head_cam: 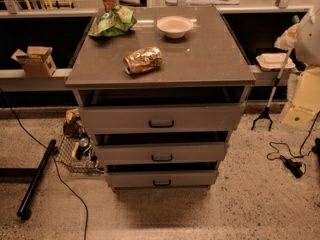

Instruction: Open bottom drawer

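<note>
The bottom drawer [161, 178] sits lowest in the cabinet, below the front edge of the tabletop [215, 59], with its dark handle [161, 183] at mid-width just above the floor. A dark gap runs over its front; I cannot tell whether it stands slightly out or fully in.

The gripper [296, 36] seems to be the pale blurred shape off the right edge, near the front right corner, high up and well apart from the handle. Whether it is open or closed cannot be told.

The likeliest slip is taking the wrong handle. The middle drawer [161, 153] carries a near-identical one just above, so a reach that stops short in height would open that drawer instead. The bar is small and close to the floor, so a grip that is too shallow could slide off on the pull. A jerk might also shake the cabinet and roll the can [143, 60], which lies on its side near the front edge. The bowl [174, 26] and bag [112, 21] toward the back edge look safer.

The floor ahead of the front edge is open, which suits a straight pull. Below the left edge lie a wire basket [75, 154], a cable and a black pole [36, 179]. A reacher tool [270, 99] leans beyond the right edge.
</note>
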